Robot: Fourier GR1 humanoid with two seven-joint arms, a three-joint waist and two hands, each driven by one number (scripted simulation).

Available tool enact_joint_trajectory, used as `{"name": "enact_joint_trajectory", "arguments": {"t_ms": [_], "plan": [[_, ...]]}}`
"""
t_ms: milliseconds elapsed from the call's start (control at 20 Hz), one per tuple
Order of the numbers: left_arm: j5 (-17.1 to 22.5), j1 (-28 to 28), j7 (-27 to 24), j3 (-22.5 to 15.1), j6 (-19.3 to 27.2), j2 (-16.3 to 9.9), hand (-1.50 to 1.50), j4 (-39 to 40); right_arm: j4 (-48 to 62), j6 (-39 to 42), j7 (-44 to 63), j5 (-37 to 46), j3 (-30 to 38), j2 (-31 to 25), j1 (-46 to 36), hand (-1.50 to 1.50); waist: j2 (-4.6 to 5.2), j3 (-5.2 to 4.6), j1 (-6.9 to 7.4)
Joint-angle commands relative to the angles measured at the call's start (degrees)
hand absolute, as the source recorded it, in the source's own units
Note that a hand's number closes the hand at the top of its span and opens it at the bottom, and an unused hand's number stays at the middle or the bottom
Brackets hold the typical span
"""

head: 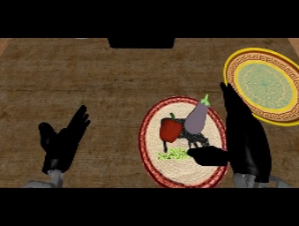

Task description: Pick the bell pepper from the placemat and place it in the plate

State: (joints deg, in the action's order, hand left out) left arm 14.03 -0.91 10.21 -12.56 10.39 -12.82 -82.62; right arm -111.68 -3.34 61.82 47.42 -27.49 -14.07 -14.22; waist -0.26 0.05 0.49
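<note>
Pepper (171, 129) lies red on the round placemat (153, 154), left of its middle, with an eggplant (196, 118) just beside it to the right and some green scraps (173, 154) below. Right hand (243, 137) stands at the placemat's right edge, fingers straight and together, thumb (207, 156) reaching in over the weave below the eggplant; it holds nothing. Left hand (64, 137) rests open well left of the placemat. Yellow plate (295, 84) sits up and to the right of the placemat, bare in the middle. By my judgement the reach is the step in hand: the right hand should cross over the eggplant, not sweep through it, come down on the pepper from above, and close fingers and thumb on opposite sides before lifting toward the plate. Nudging the eggplant is the likeliest slip.
</note>
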Motion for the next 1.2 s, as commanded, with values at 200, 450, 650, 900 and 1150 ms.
{"name": "enact_joint_trajectory", "arguments": {"t_ms": [200, 450, 650, 900, 1150], "plan": [[-0.15, 0.84, 0.65, 1.06, -0.87, 0.35, 0.00, 2.00, 10.29, 5.11, 8.47, 5.99, -1.34, 9.47, -5.70, -1.50, 0.28, -0.08, -0.10], [-1.14, -3.27, 0.26, 1.29, -0.69, 2.35, 0.00, 5.91, 11.89, 4.92, 9.65, 7.39, -2.88, 13.85, -3.17, -1.50, 0.29, -0.08, -0.76], [-1.41, -0.58, 2.40, 1.40, -1.30, 0.55, 0.00, 0.88, 17.75, 1.12, 9.22, 4.06, -4.41, 13.97, -4.75, -1.50, 0.26, -0.04, -0.17], [-1.46, 1.90, -1.67, 1.54, -2.99, 2.18, 0.00, 4.00, 22.11, -2.35, 10.47, 4.53, -6.47, 14.02, -7.85, -1.50, 0.28, -0.07, 0.00], [-0.36, 1.95, -2.05, 3.87, -5.04, 0.12, 0.00, 3.47, 29.89, -3.01, 6.55, 5.68, -2.63, 14.03, -8.21, -1.50, 0.38, -0.07, -0.01]]}}
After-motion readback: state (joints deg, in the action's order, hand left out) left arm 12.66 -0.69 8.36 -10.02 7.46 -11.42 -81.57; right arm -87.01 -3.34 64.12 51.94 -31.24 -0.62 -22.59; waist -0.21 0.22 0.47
